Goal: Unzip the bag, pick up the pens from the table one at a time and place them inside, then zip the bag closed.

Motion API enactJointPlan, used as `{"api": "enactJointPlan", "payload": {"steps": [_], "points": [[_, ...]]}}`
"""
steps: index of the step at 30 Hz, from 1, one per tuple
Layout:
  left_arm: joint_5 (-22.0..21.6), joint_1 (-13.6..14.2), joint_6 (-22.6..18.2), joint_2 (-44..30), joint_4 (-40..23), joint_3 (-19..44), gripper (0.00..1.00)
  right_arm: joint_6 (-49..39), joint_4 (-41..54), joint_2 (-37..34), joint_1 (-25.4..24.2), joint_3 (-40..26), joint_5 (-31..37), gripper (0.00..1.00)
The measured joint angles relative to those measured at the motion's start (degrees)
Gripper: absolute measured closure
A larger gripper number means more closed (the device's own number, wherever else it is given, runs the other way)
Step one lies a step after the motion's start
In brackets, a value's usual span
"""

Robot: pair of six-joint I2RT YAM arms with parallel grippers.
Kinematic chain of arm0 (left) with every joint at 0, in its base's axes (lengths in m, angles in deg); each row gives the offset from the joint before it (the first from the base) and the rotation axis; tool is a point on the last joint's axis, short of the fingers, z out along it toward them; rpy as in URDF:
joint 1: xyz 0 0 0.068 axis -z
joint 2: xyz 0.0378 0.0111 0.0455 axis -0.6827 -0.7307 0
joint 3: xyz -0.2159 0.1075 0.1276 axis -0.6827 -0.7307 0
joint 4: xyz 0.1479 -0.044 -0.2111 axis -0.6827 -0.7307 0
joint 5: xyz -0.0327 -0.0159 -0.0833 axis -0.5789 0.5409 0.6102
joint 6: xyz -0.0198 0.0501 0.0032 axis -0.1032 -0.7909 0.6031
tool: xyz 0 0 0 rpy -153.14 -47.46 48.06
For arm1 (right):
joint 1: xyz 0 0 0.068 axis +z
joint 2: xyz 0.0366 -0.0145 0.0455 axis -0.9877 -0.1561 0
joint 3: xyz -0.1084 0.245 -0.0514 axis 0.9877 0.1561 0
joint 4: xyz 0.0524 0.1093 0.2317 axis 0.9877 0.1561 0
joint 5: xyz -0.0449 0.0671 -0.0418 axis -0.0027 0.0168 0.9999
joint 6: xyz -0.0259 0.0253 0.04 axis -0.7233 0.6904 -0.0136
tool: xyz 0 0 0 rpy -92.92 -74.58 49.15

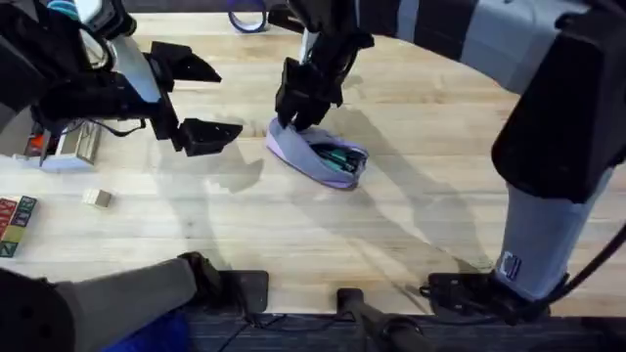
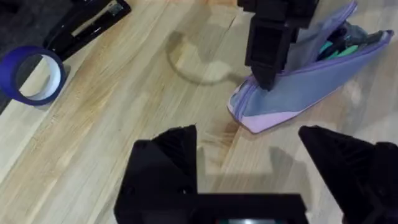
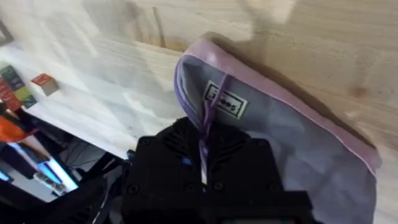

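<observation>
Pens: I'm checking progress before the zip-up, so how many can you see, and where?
2, as far as I can tell: a green pen and a dark pen beside it, both inside the open bag. Others could be hidden deeper in it.

The right gripper (image 1: 296,115) covers the near end of the bag (image 1: 323,156), its closed fingers pinching the edge there. Inside the open bag, the green pen (image 2: 339,51) shows only partly, its length buried in fabric; a dark shape beside it is too indistinct to identify. In the left wrist view, the bag's far end is just inside the edge.
</observation>
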Motion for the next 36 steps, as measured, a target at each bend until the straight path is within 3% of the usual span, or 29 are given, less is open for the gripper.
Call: {"api": "enactJointPlan", "payload": {"steps": [12,21,36], "points": [[0.00,0.00,0.00,0.00,0.00,0.00,0.008,-3.07,2.08,0.37,-0.33,-3.09,2.36,0.969],[0.00,0.00,0.00,0.00,0.00,0.02,0.008,-5.11,3.14,6.35,-0.48,-3.09,6.78,0.969],[0.00,0.00,0.00,0.00,0.00,0.01,0.007,-5.78,3.59,7.80,-0.50,-3.09,7.14,0.969]]}}
